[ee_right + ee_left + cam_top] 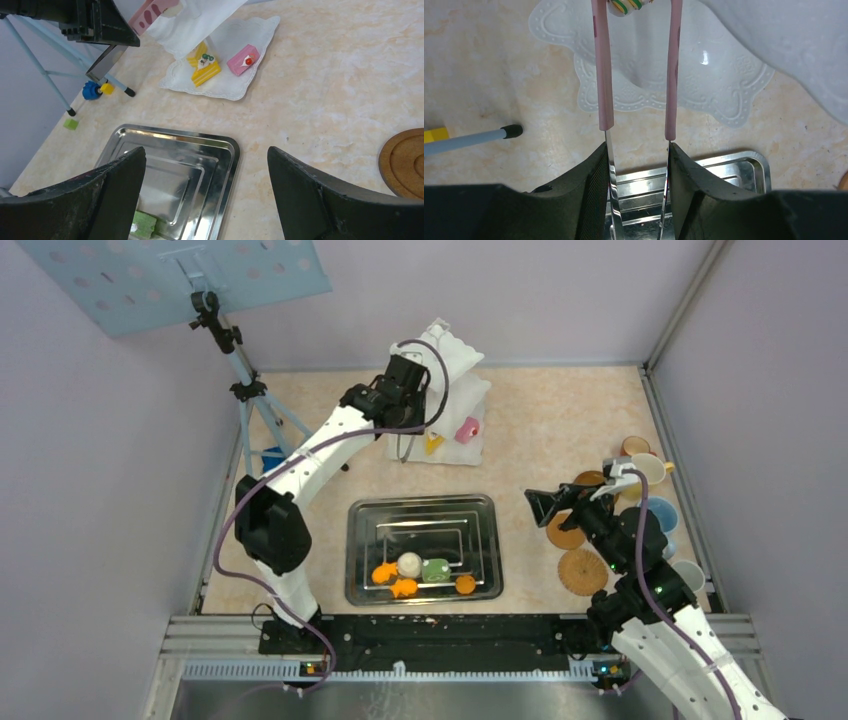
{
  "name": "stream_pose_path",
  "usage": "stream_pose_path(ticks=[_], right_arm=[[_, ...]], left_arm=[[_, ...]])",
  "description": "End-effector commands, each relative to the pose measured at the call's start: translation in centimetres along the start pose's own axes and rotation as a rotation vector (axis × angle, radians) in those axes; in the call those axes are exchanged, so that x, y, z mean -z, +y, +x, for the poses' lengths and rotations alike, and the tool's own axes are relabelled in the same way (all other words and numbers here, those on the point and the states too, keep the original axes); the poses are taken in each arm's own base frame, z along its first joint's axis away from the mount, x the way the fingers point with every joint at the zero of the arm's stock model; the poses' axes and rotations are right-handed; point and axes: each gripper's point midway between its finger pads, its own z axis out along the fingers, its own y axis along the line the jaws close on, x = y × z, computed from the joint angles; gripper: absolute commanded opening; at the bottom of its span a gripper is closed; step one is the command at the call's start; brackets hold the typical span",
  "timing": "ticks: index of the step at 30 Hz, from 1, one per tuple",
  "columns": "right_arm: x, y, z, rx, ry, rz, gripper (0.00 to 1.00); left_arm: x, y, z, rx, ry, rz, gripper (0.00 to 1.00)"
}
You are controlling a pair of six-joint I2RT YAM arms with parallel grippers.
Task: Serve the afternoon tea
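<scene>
Ahead of the left jaws, tongs (602, 75) bracket pastry (625, 6).

White tubular links (322, 452) are joined by black joint housings (272, 530); purple-grey cables (446, 385) are looped outside; black textured tool fingers (589, 195) are fitted; green lights (613, 565) are lit.

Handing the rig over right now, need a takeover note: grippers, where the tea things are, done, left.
Left gripper: shut on pink tongs, with a striped pastry between their tips, over the white stand.
Right gripper: open, empty, near the coasters.
Done: yellow pastry and pink pastry lie on the stand's bottom tier.
Left: five pastries lie in the steel tray. The mugs and coasters are bunched at the right edge, not yet set out.
</scene>
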Motion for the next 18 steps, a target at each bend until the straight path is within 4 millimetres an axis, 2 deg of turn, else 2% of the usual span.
stream_pose_path(ticks=[1,7,12,18], right_arm=[[0.4,0.5,-1.7,0.025,-0.036,-0.005,0.9],[0.6,0.5,-2.0,0.027,-0.043,-0.004,0.9],[0.6,0.6,-2.0,0.024,-0.045,-0.01,0.9],[0.6,0.9,-2.2,0.021,-0.048,-0.024,0.9]], left_arm=[[-0.7,-0.3,-3.2,0.004,-0.073,0.022,0.41],[-0.5,0.4,-3.5,0.005,-0.054,0.0,0.49],[1.6,0.8,-3.7,0.013,-0.083,0.013,0.56],[4.0,1.2,-2.8,0.024,-0.088,0.043,0.63]])
